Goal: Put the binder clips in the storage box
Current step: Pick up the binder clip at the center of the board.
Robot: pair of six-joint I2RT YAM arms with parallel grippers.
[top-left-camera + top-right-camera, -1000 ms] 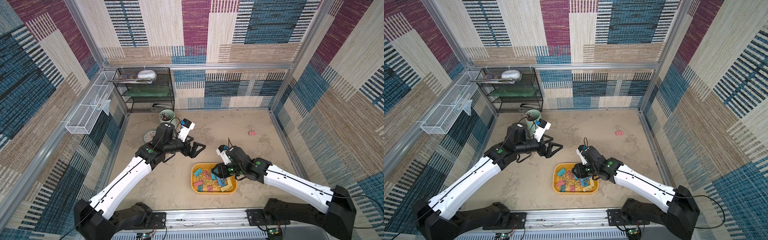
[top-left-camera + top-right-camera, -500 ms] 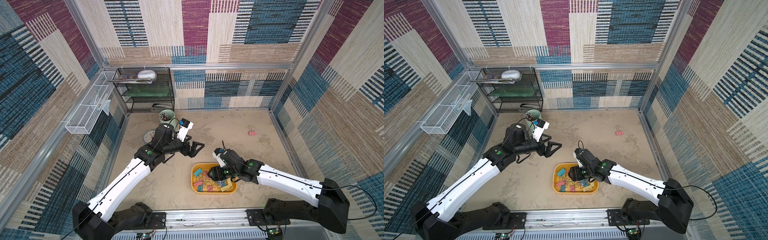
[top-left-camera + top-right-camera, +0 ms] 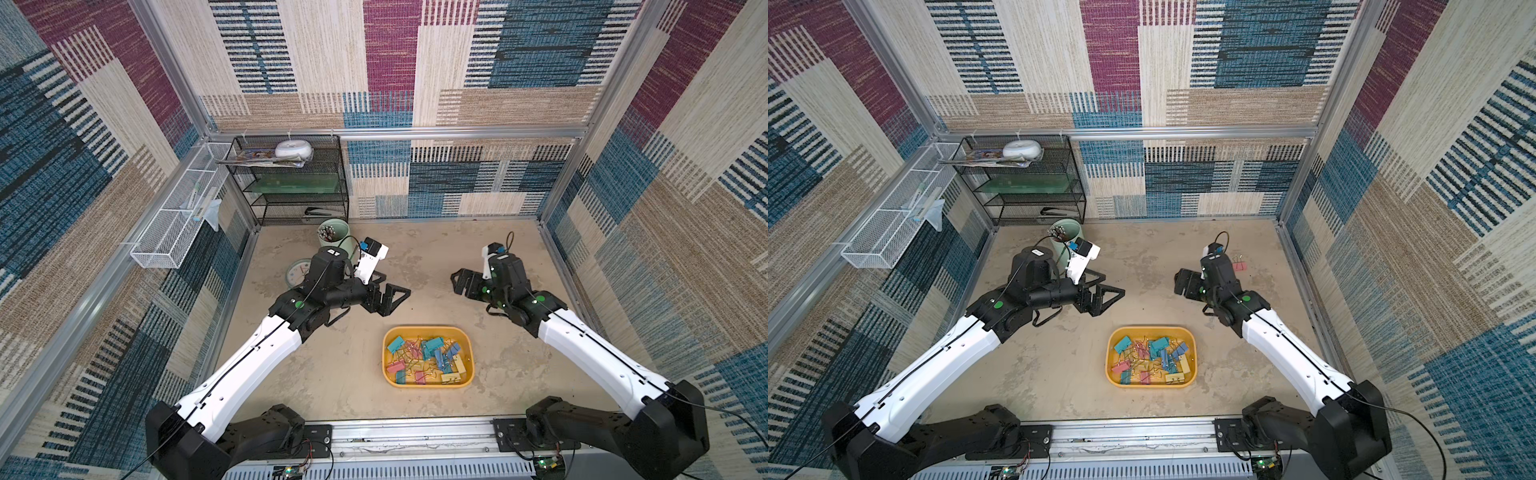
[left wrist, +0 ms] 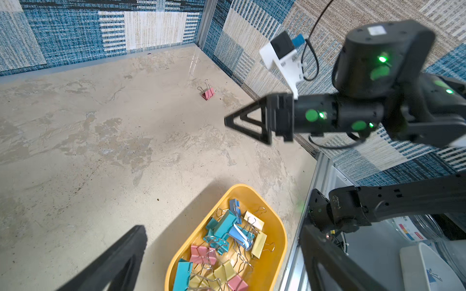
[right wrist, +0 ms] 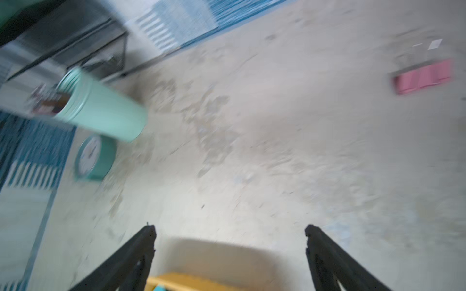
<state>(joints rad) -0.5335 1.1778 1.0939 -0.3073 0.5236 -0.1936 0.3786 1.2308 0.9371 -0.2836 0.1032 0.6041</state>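
Note:
The yellow storage box (image 3: 428,329) (image 3: 1150,329) (image 4: 280,226) sits near the front edge. Several teal, blue, pink and yellow binder clips (image 3: 428,357) (image 3: 1152,359) (image 4: 227,241) lie in it. One pink clip (image 3: 1239,266) (image 4: 208,92) (image 5: 423,76) lies on the floor at the far right, just behind my right wrist. My right gripper (image 3: 461,282) (image 3: 1185,282) (image 5: 230,230) hangs open and empty beyond the box. My left gripper (image 3: 392,291) (image 3: 1108,291) (image 4: 222,231) is open and empty too, beyond the box's left end.
A mint-green cup (image 3: 332,235) (image 5: 100,110) with pens and a teal clock (image 3: 297,272) (image 5: 93,158) stand at the back left. Behind them is a black wire rack (image 3: 291,183). A white mesh basket (image 3: 174,224) hangs on the left wall.
My right gripper has opened, risen out of the storage box and swung back towards the far right. The left arm has hardly moved.

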